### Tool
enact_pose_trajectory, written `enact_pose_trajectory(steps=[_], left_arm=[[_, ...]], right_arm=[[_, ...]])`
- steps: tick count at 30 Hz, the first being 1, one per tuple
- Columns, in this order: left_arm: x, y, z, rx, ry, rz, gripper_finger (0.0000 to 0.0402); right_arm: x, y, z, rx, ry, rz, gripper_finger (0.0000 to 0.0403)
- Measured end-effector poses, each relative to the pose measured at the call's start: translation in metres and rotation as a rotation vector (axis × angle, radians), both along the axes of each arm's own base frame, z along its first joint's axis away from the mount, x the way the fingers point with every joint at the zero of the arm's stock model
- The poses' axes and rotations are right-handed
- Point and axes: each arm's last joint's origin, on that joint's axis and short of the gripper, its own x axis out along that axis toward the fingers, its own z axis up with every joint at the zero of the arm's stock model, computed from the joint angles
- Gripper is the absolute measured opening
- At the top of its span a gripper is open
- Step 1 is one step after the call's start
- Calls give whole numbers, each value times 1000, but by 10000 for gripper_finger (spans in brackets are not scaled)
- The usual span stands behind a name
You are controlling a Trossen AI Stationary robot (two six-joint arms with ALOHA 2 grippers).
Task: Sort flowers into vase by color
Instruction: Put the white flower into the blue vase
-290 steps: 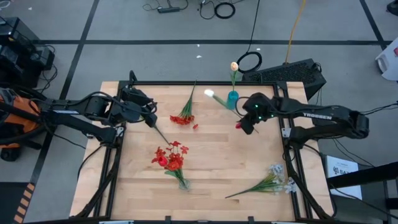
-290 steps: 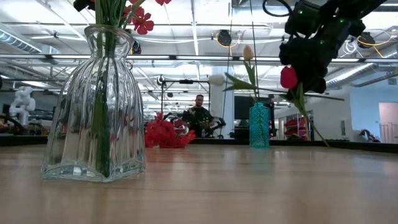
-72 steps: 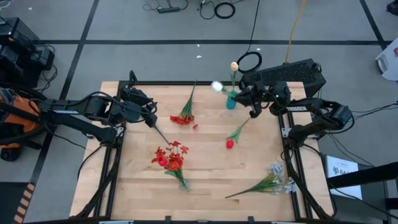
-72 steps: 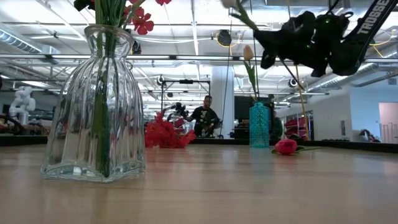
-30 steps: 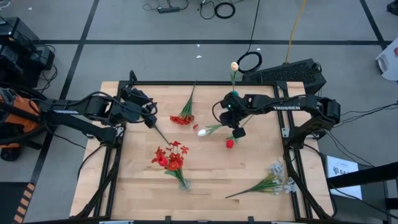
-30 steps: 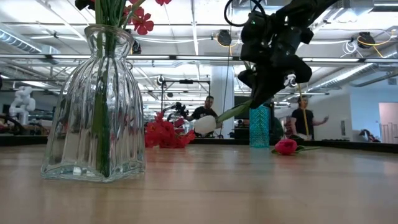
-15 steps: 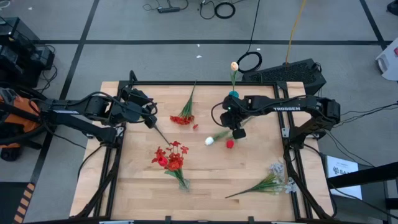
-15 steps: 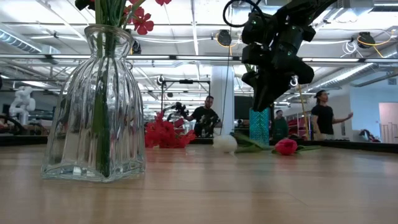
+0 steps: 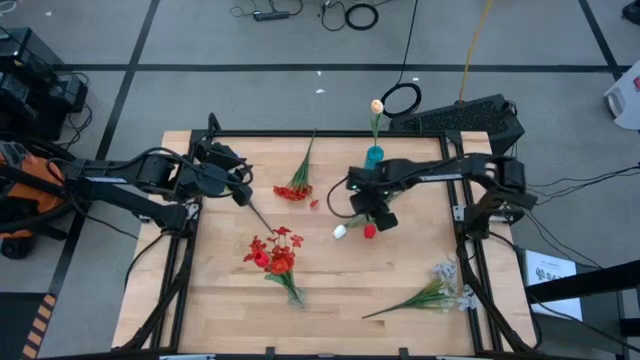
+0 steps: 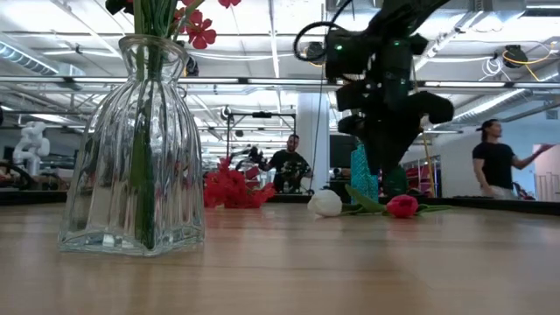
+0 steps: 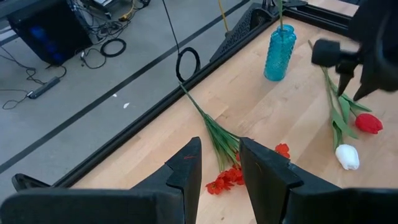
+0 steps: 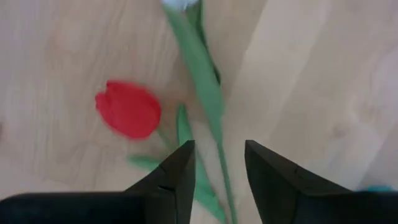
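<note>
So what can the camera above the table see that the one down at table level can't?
Only the high view shows the lavender spray near the front right corner. Only the low view shows people in the room behind. Both show the right pincer over the white tulip and red tulip, plus the blue vase.

Right arm: reaches across the table (image 9: 400,280); right gripper (image 9: 368,208) low over its middle, fingers (image 12: 180,171) apart, pointing down.
Left arm: folded at the table's left edge; left gripper (image 9: 240,190) fingers parted.
</note>
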Motion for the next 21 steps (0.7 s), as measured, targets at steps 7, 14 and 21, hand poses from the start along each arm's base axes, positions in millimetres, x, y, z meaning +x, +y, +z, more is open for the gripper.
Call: enact_pose_trajectory(steps=[7,14,21], left_arm=[[0,0,0,-11,0,-8,115],[0,-1,0,-18,1,-15,115],[0,-1,0,-19,1,-15,115]], right_arm=[[27,2,-20,56,66,33,146],[35,-1,-49,6,133,52,146],[40,-2,-63,6,144,51,55]])
